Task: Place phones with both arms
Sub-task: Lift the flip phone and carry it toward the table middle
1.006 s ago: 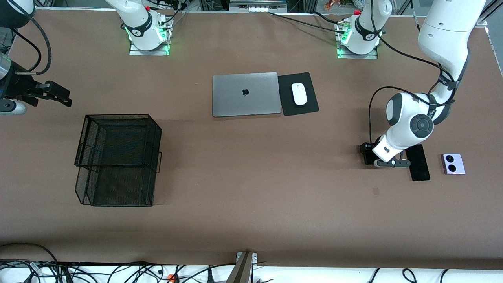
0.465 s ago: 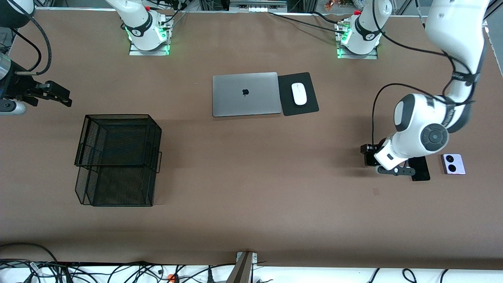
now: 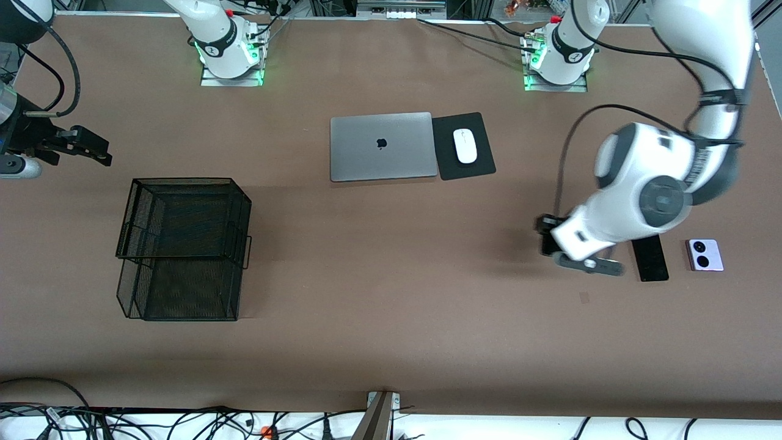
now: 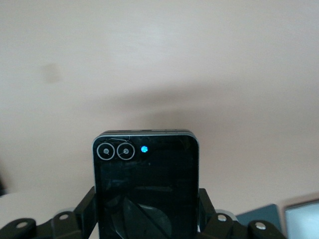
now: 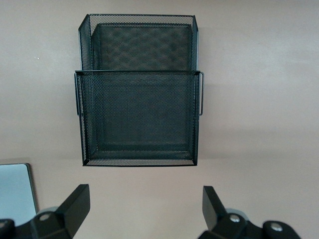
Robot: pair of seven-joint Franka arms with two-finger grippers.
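Left gripper [image 4: 144, 226]: fingers clamped on small black flip phone [image 4: 145, 184], lifted above table [image 3: 391, 318] | Right gripper [image 5: 144, 211]: fingers spread wide, holding nothing, waiting above mesh basket [image 5: 139, 89]

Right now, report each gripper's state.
Left gripper: closed on the black flip phone, lifted off the table.
Right gripper: open, empty, waiting above the mesh basket.

A brown table [image 3: 391, 342] fills nearly the whole front view, evenly lit, with soft shadows. Along its nearest edge runs a white strip strewn with tangled black cables [image 3: 122, 421], and a grey bracket [image 3: 380, 415] sits at mid-edge. Past its farthest edge, metal framing [image 3: 397, 7] and more cables show.
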